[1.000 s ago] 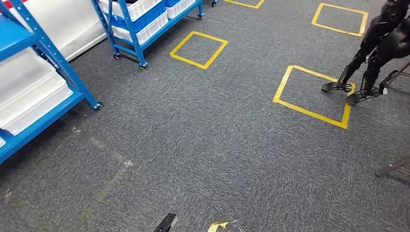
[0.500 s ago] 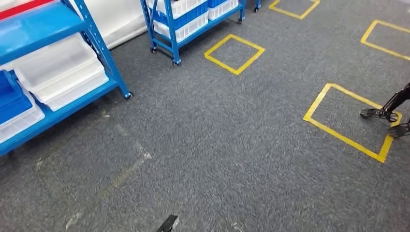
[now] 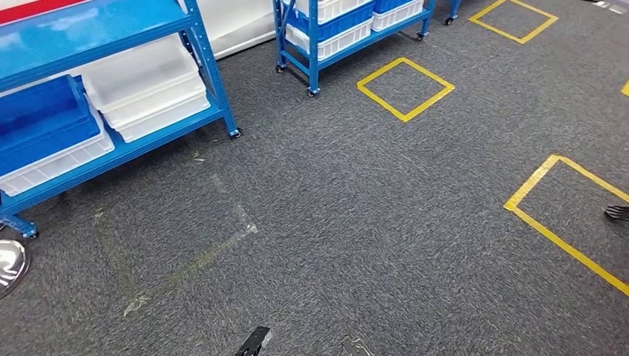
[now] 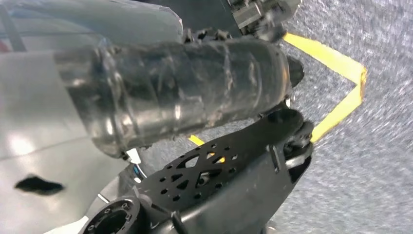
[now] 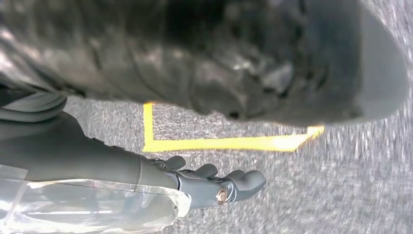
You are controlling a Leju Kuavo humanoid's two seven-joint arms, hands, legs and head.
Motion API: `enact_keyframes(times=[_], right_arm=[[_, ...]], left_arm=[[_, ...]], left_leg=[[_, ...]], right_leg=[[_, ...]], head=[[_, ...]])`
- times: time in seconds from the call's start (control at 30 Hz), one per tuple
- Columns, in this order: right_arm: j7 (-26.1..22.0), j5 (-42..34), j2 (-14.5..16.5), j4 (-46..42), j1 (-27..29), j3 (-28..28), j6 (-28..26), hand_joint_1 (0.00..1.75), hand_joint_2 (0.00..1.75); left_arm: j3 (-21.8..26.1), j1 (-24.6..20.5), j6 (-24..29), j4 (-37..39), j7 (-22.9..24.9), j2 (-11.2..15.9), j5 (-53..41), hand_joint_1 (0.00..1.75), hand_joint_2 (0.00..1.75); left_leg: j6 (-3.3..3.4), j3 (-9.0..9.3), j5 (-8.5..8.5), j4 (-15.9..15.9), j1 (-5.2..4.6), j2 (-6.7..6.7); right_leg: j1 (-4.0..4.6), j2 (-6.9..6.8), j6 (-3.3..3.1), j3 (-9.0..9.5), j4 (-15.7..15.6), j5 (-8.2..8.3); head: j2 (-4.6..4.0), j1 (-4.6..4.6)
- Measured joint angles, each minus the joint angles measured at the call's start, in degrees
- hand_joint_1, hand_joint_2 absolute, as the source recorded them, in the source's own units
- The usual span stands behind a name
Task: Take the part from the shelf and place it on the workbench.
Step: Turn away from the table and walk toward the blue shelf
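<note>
A blue metal shelf (image 3: 215,74) on castors stands at the upper left in the head view. Its low level carries white bins (image 3: 145,85) and a blue bin (image 3: 44,122); I cannot make out any part inside them. My right hand (image 5: 214,183) hangs over the carpet with its dark fingers stretched out and nothing in them. Of my left hand, a black perforated jaw is visible in the left wrist view.
A second blue shelf cart (image 3: 297,37) with white and blue bins stands further back. Yellow tape squares (image 3: 405,89) mark the grey carpet. A round silver base (image 3: 11,263) lies at the left edge. A dark foot of another robot (image 3: 617,213) shows at the right edge.
The camera has swung left: the shelves have slid rightwards and further into the picture, and the black robot on the right has nearly left it. No object itself has visibly moved.
</note>
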Motion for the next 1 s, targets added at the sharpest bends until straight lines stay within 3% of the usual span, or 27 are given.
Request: enact_keyframes(times=[0.03, 0.1, 0.17, 0.2, 0.23, 0.27, 0.33, 0.4, 0.47, 0.53, 0.57, 0.63, 0.67, 0.7, 0.77, 0.8, 0.83, 0.9, 0.97, 1.0], right_arm=[[0.0, 0.0, 0.0, 0.0, -0.1, 0.0, 0.0, 0.00, 0.00], [0.0, 0.0, 0.0, -0.1, -0.2, 0.0, 0.0, 0.00, 0.00], [0.0, 0.0, 0.0, -0.2, -0.2, 0.0, 0.0, 0.00, 0.00], [0.0, 0.0, 0.0, -0.2, -0.1, 0.0, 0.0, 0.00, 0.00], [0.0, 0.0, 0.0, -0.2, 0.0, 0.0, 0.0, 0.00, 0.00], [0.0, 0.0, 0.0, -0.2, 0.1, 0.0, 0.0, 0.00, 0.00], [0.0, 0.0, -0.1, -0.1, 0.2, 0.0, 0.0, 0.00, 0.00], [0.0, 0.0, -0.1, -0.1, 0.1, 0.0, 0.0, 0.00, 0.00], [0.0, 0.0, -0.1, -0.1, 0.0, 0.0, 0.1, 0.00, 0.00], [0.1, 0.0, 0.0, -0.1, 0.0, 0.1, 0.3, 0.00, 0.00], [0.1, -0.1, 0.0, -0.1, 0.0, 0.1, 0.3, 0.00, 0.00], [0.1, -0.1, 0.0, -0.1, -0.1, 0.1, 0.4, 0.00, 0.00], [0.1, -0.1, 0.0, -0.1, 0.0, 0.1, 0.5, 0.00, 0.00], [0.1, -0.1, 0.0, 0.0, 0.0, 0.1, 0.5, 0.00, 0.00], [0.1, -0.1, -0.1, 0.0, 0.2, 0.1, 0.6, 0.00, 0.00], [0.1, -0.1, -0.1, 0.0, 0.2, 0.1, 0.6, 0.00, 0.00], [0.1, -0.1, -0.1, 0.0, 0.1, 0.1, 0.7, 0.00, 0.00], [0.1, -0.1, -0.1, 0.0, 0.0, 0.1, 0.8, 0.00, 0.00], [0.2, -0.2, -0.1, 0.0, 0.0, 0.1, 1.1, 0.00, 0.00], [0.2, -0.2, -0.1, 0.0, 0.0, 0.1, 1.2, 0.00, 0.00]], left_arm=[[0.0, 0.1, 0.0, 0.0, 0.0, 0.0, 0.0, 0.00, 0.00], [0.0, 0.2, 0.0, 0.0, 0.0, 0.0, 0.0, 0.00, 0.00], [0.0, 0.1, 0.0, 0.0, 0.0, 0.0, 0.0, 0.00, 0.00], [0.0, 0.1, 0.0, 0.0, 0.0, -0.1, 0.0, 0.00, 0.00], [0.0, 0.2, 0.0, 0.0, 0.1, -0.1, 0.0, 0.00, 0.00], [0.0, 0.3, 0.0, 0.0, 0.1, -0.1, 0.0, 0.00, 0.00], [0.0, 0.3, 0.0, 0.0, 0.1, -0.1, 0.0, 0.00, 0.00], [0.0, 0.3, 0.0, 0.0, 0.1, -0.1, 0.0, 0.00, 0.00], [0.0, 0.3, 0.0, 0.0, 0.2, -0.1, 0.0, 0.00, 0.00], [0.0, 0.4, 0.0, 0.0, 0.2, -0.1, 0.0, 0.00, 0.00], [0.0, 0.4, 0.0, 0.0, 0.3, -0.1, 0.0, 0.00, 0.00], [0.0, 0.3, 0.0, 0.0, 0.3, -0.1, 0.0, 0.00, 0.00], [0.0, 0.2, 0.0, 0.0, 0.3, -0.1, 0.0, 0.00, 0.00], [0.0, 0.0, 0.0, 0.0, 0.4, -0.1, 0.0, 0.00, 0.00], [0.0, -0.2, 0.0, 0.0, 0.4, -0.1, 0.0, 0.00, 0.00], [0.0, -0.3, -0.1, 0.0, 0.4, -0.1, 0.0, 0.00, 0.00], [0.0, -0.3, -0.1, 0.0, 0.4, -0.1, 0.0, 0.00, 0.00], [0.0, -0.2, -0.1, 0.0, 0.4, 0.0, 0.0, 0.00, 0.00], [0.0, -0.1, -0.1, -0.1, 0.5, 0.0, 0.0, 0.00, 0.00], [0.0, -0.1, -0.1, -0.1, 0.5, 0.0, 0.0, 0.00, 0.00]], left_leg=[[0.27, 0.18, 0.10, -0.3, 0.17, -0.68], [0.97, 0.91, 0.31, -1.2, 0.57, -1.93], [1.60, 1.40, 0.31, -1.6, 0.74, -3.21], [1.79, 1.45, 0.25, -1.6, 0.70, -3.95], [1.89, 1.53, 0.17, -1.6, 0.66, -4.78], [1.92, 1.65, 0.09, -1.5, 0.63, -5.65], [1.83, 2.02, -0.20, -1.3, 0.63, -7.37], [1.46, 2.04, -0.69, -0.8, 0.65, -8.84], [0.81, 1.53, -0.89, -0.4, 0.81, -10.04], [0.10, 1.12, -0.76, -0.5, 1.00, -11.13], [-0.23, 0.97, -0.96, -0.3, 0.93, -10.62], [-0.93, -0.53, -2.54, 2.8, 0.84, -7.66], [-1.32, -2.11, -3.88, 6.0, 0.87, -5.72], [-1.65, -4.11, -5.23, 9.7, 1.02, -4.62], [-2.07, -6.90, -6.03, 14.3, 1.30, -3.78], [-2.14, -6.72, -4.90, 13.6, 1.39, -3.56], [-2.09, -5.34, -2.83, 10.8, 1.43, -3.09], [-1.69, -1.60, 0.46, 3.4, 1.05, -0.85], [-0.98, 0.08, 0.97, -0.1, 0.43, 0.76], [-0.63, 0.13, 0.78, -0.3, 0.17, 0.60]], right_leg=[[-0.06, -0.08, 0.33, 0.30, -0.2, -0.19], [-0.19, 2.12, 0.76, -0.13, 1.7, -1.69], [-0.22, 5.23, 0.82, -3.36, 8.3, -4.76], [-0.15, 5.92, 0.80, -5.61, 12.3, -6.05], [-0.08, 6.25, 0.78, -7.48, 15.1, -6.48], [-0.03, 6.40, 0.75, -8.47, 15.8, -5.70], [-0.05, 6.94, 0.59, -7.37, 11.0, -1.19], [-0.25, 9.44, 0.35, -4.78, 4.0, 2.24], [-0.27, 11.41, 0.17, -3.62, 1.1, 2.54], [-0.29, 10.69, -0.16, -3.30, 0.6, 2.51], [-0.39, 10.08, -0.41, -2.97, 0.2, 2.57], [-0.67, 8.59, -0.96, -2.16, -0.5, 2.59], [-0.55, 7.73, -1.16, -1.82, -0.6, 2.43], [-0.48, 6.77, -1.32, -1.59, -0.6, 2.21], [-0.41, 4.86, -1.42, -1.18, -0.4, 1.66], [-0.42, 4.07, -1.38, -0.92, -0.4, 1.36], [-0.43, 3.38, -1.31, -0.54, -0.3, 1.03], [-0.31, 2.25, -0.97, 0.24, -0.3, 0.40], [0.01, 1.19, -0.45, 0.69, -0.5, 0.04], [0.19, 0.58, -0.20, 0.86, -0.7, -0.04]], head=[[0.00, 0.11], [-0.01, 0.42], [-0.01, 0.86], [-0.01, 0.96], [-0.01, 0.98], [-0.01, 0.97], [-0.01, 0.98], [-0.01, 0.97], [0.00, 0.97], [0.01, 1.00], [0.01, 0.99], [0.00, 0.48], [-0.01, 0.23], [-0.01, 0.00], [-0.01, -0.03], [-0.01, -0.02], [-0.01, -0.04], [-0.01, -0.02], [0.00, 0.03], [0.00, 0.06]])
